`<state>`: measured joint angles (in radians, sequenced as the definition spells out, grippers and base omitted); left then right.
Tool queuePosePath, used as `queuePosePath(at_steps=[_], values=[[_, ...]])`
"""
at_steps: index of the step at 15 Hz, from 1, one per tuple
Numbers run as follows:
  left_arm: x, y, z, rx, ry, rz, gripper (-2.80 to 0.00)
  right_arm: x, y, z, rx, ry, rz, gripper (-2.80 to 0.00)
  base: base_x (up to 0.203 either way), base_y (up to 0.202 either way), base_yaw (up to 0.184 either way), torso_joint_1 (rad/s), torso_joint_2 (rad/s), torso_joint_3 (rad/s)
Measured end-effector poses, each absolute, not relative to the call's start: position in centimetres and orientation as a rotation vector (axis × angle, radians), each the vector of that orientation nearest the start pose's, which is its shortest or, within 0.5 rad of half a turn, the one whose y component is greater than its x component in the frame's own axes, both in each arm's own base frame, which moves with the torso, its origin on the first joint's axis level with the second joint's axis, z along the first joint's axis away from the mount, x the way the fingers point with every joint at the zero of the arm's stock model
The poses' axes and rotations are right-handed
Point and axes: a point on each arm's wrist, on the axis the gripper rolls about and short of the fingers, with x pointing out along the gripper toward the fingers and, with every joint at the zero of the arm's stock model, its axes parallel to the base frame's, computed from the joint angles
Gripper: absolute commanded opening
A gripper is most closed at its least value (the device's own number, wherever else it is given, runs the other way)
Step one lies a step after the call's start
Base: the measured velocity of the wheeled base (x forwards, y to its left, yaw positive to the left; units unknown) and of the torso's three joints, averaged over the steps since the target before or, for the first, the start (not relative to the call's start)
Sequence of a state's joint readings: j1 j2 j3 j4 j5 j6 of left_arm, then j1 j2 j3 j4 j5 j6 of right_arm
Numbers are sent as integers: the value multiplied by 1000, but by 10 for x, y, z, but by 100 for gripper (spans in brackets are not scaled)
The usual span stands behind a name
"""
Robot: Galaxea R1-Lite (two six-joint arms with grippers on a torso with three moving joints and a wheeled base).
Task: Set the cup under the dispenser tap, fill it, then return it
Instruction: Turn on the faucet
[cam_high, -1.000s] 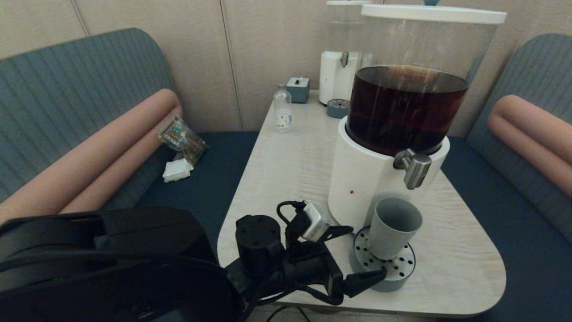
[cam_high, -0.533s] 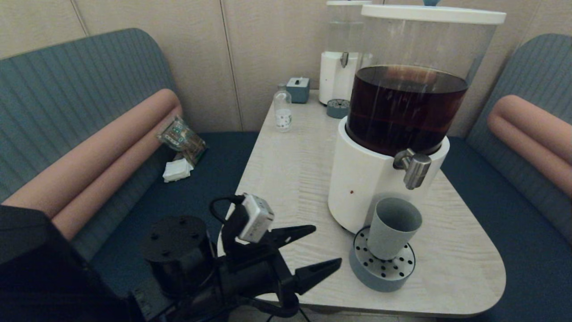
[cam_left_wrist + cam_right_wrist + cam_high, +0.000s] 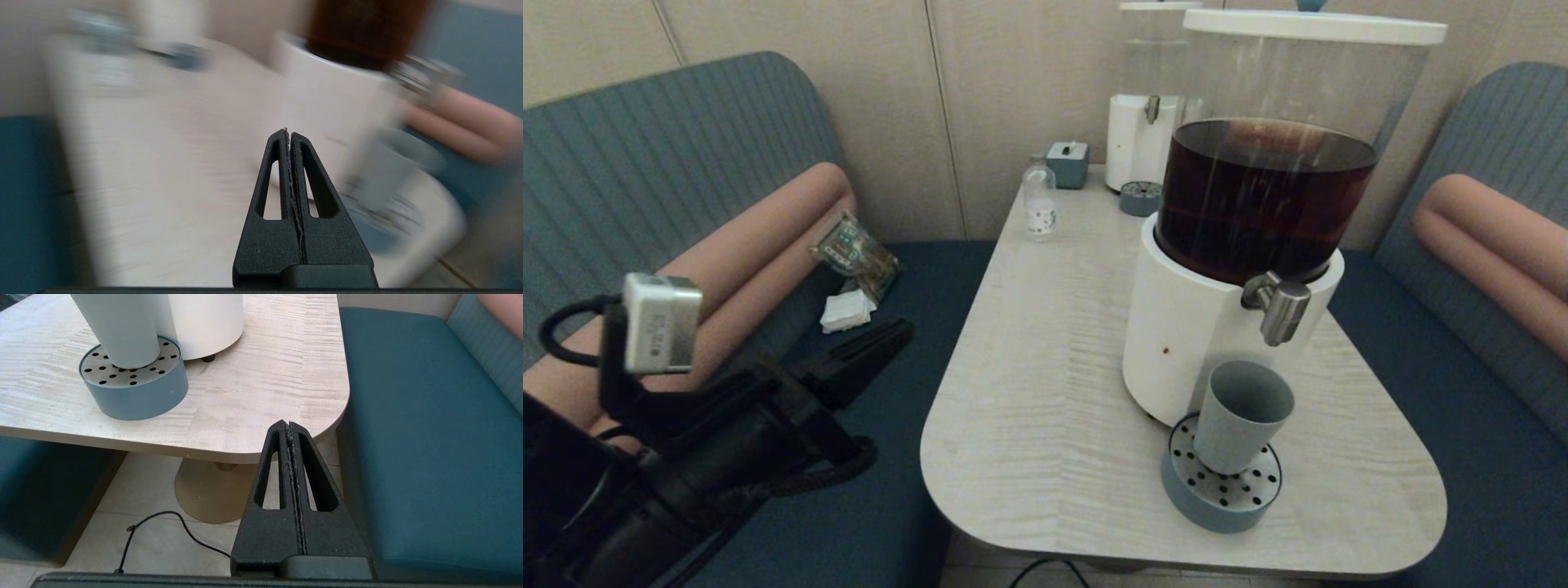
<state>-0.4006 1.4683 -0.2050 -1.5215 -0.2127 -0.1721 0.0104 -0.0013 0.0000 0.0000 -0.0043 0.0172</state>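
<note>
The grey-blue cup (image 3: 1241,416) stands upright on the round perforated drip tray (image 3: 1221,498), directly below the steel dispenser tap (image 3: 1278,306) of the large dispenser (image 3: 1258,204) holding dark liquid. My left gripper (image 3: 898,333) hangs over the left bench, off the table and well left of the cup; the left wrist view shows it (image 3: 288,132) shut and empty. My right gripper (image 3: 288,424) is shut and empty, low beside the table's near right corner, out of the head view. The right wrist view shows the cup (image 3: 122,330) on the tray (image 3: 135,392).
On the pale wooden table (image 3: 1045,367), a small clear bottle (image 3: 1039,200), a grey-blue box (image 3: 1067,163), a smaller dispenser (image 3: 1147,122) and its little tray (image 3: 1140,198) stand at the back. A packet (image 3: 854,249) and napkins (image 3: 847,310) lie on the left bench. A cable (image 3: 163,526) crosses the floor.
My left gripper has pulled back from beside the drip tray, leftwards off the table to above the bench, and its fingers have gone from open to shut. The cup stays put.
</note>
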Motion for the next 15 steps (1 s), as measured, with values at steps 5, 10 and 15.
queuePosePath(at_steps=[5, 10, 15], values=[[141, -34, 187, -242, -304, -310, -280, -23, 0, 75, 17, -1, 6, -280, 0, 0, 0, 0, 0, 0], [86, -9, 194, -252, -449, -177, -280, -23, 0, 75, 17, -1, 6, -280, 0, 0, 0, 0, 0, 0], [22, -1, 200, -236, -552, -128, -280, -23, 0, 75, 16, -1, 6, -280, 0, 0, 0, 0, 0, 0]])
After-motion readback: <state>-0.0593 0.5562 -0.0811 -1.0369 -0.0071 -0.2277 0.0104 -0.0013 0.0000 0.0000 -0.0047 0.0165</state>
